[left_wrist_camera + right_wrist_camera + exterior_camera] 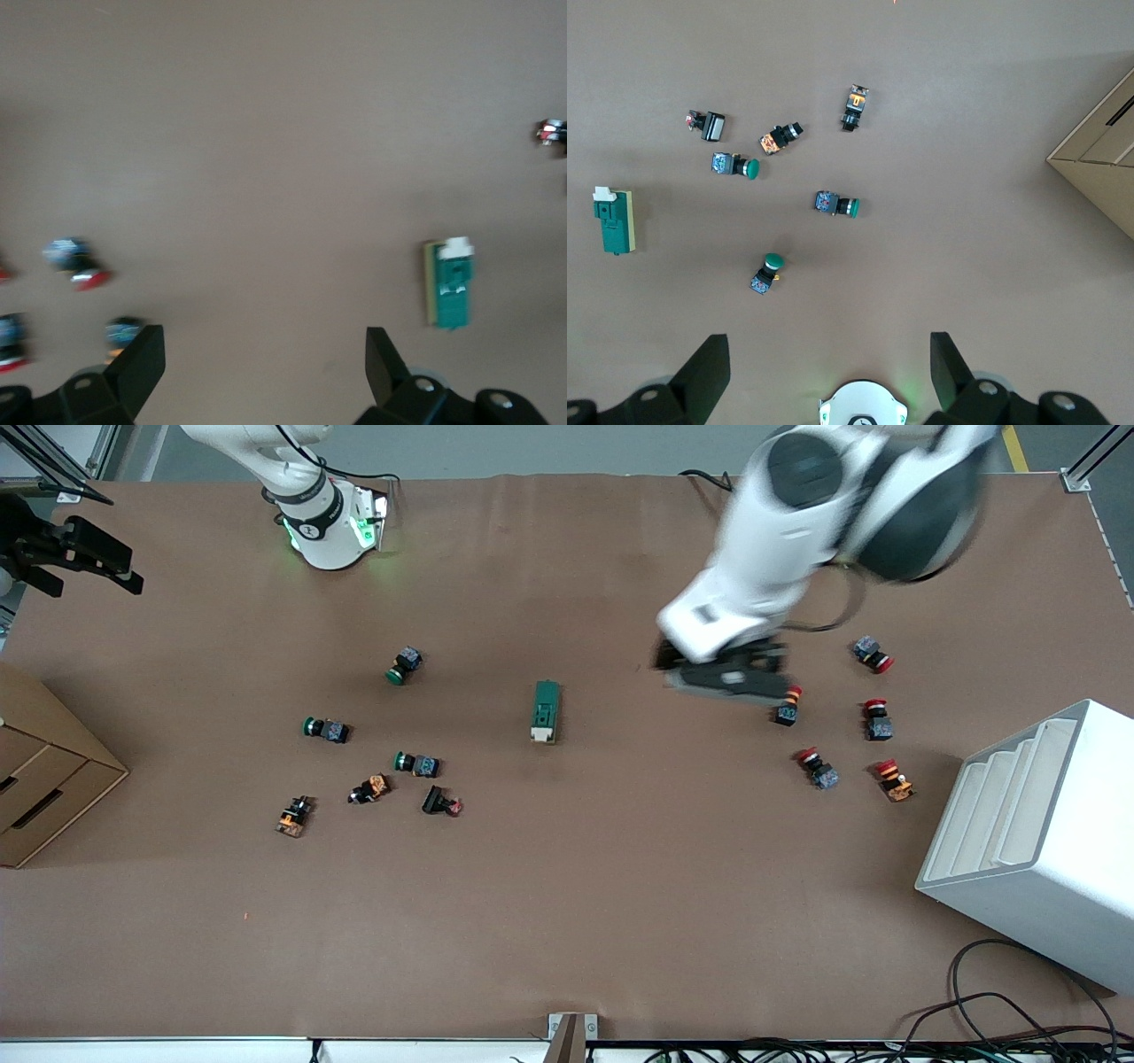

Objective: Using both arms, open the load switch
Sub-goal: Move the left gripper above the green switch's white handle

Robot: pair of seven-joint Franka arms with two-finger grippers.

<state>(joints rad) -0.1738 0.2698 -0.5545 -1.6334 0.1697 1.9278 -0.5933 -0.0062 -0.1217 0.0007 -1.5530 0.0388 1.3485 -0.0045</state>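
Note:
The load switch (546, 711) is a dark-green block lying flat near the middle of the table, its white lever end toward the front camera. It also shows in the left wrist view (452, 288) and the right wrist view (613, 221). My left gripper (722, 677) hangs open and empty over bare table between the switch and the red push buttons. Its fingers (142, 363) frame bare mat, with the switch off to one side. My right gripper (89, 580) waits open and empty high up, looking down past its own base (862, 407).
Several green-capped and orange push buttons (416, 763) lie scattered toward the right arm's end. Several red-capped buttons (877, 717) lie toward the left arm's end. A white stepped bin (1036, 841) and a cardboard drawer box (44, 771) stand at the table's two ends.

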